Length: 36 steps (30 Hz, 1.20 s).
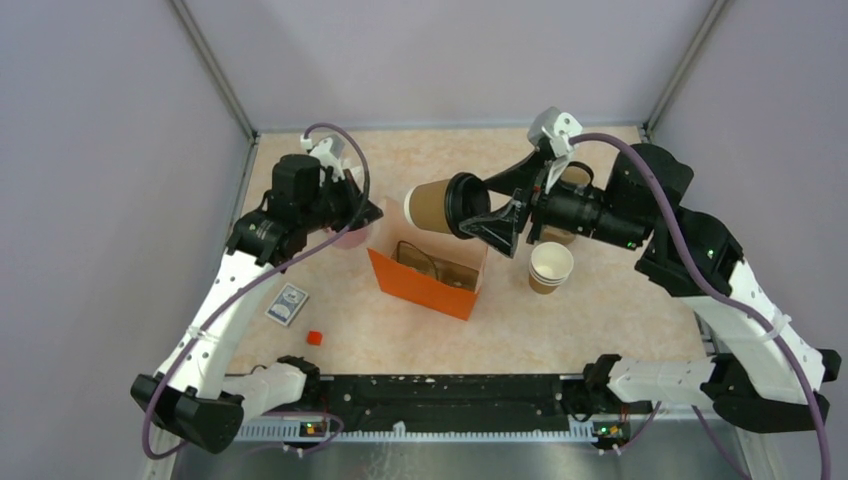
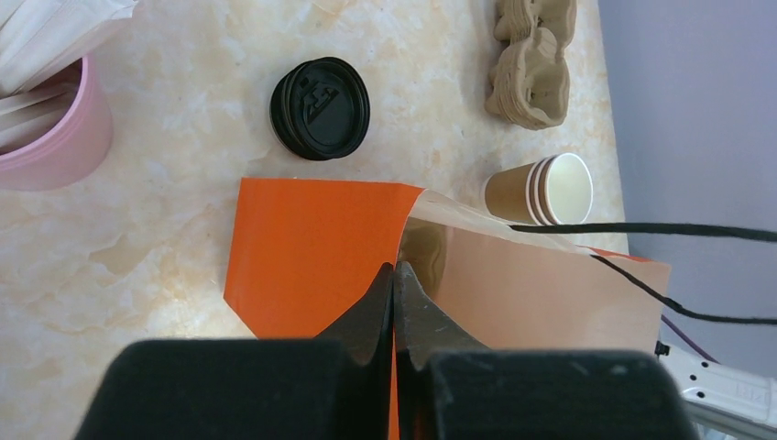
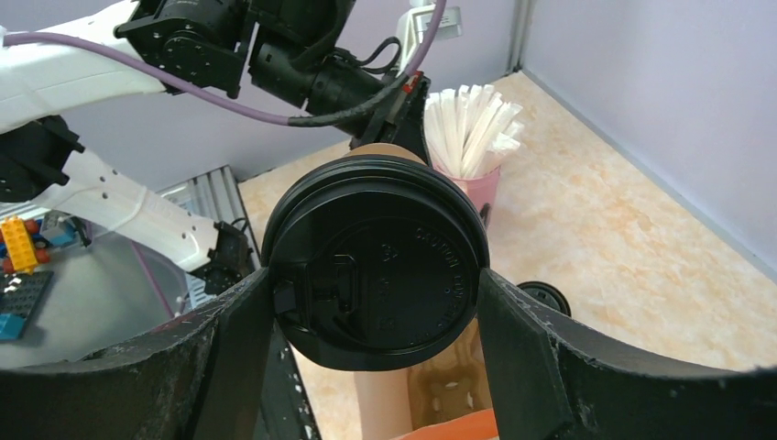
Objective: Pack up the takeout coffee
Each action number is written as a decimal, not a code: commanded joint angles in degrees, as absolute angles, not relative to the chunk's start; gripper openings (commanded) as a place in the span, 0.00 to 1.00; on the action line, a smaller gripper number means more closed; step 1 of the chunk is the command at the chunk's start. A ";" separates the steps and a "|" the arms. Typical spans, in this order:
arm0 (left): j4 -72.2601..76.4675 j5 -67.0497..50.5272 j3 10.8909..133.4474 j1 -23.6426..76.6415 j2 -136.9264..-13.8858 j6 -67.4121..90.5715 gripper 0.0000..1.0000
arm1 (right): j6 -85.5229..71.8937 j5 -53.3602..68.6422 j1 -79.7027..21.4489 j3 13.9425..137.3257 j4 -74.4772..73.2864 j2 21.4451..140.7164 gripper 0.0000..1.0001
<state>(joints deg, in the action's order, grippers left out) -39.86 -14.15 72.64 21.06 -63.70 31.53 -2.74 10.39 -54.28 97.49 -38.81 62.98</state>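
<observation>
The right claw (image 3: 374,289) is clamped on the takeout coffee (image 1: 432,208) at its black lid (image 3: 376,261), holding the cup on its side in the air above the far rim of the orange bag (image 1: 420,283), not yet inside. The left claw (image 2: 395,286) is pinched tight on one edge of that bag, propping the mouth open on the counter (image 1: 600,320). The main risk is the hold itself: with the grip at the lid end, the lid could pop off and the cup drop or spill. The cup could also catch the bag's rim or its black cord handles (image 2: 660,230) going in, or the bag could fold if the pinch slips.
</observation>
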 commanded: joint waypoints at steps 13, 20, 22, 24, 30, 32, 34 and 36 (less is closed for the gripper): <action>-30.49 -16.57 68.10 21.18 -57.24 31.37 0.00 | 2.97 9.26 -54.93 92.83 -44.35 64.36 0.53; -24.46 -21.54 64.70 21.18 -54.11 28.48 0.00 | 5.98 5.45 -57.12 90.25 -44.23 65.57 0.53; -20.96 -23.93 62.79 21.18 -52.92 27.42 0.00 | 7.91 2.58 -59.42 89.70 -44.47 66.41 0.53; -18.87 -25.16 61.46 21.18 -51.29 26.33 0.00 | 10.34 -1.47 -62.27 89.81 -45.55 68.00 0.53; -10.74 -28.89 54.14 21.18 -45.59 23.58 0.00 | 13.12 -8.85 -66.54 87.81 -42.18 69.00 0.53; -10.41 -28.79 54.08 21.18 -45.40 23.80 0.00 | 14.21 -11.34 -67.71 87.76 -41.95 69.65 0.52; -12.62 -27.08 55.40 21.18 -45.98 24.75 0.00 | 15.82 -15.28 -69.89 88.16 -43.16 70.70 0.52; -15.36 -25.10 57.03 21.14 -46.90 25.50 0.00 | 17.16 -18.60 -71.58 88.24 -43.40 71.17 0.52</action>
<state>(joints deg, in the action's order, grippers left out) -17.12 -26.24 54.24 21.06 -46.04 25.19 13.08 -9.58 -68.20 87.61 -44.69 70.30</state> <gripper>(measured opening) 0.005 0.727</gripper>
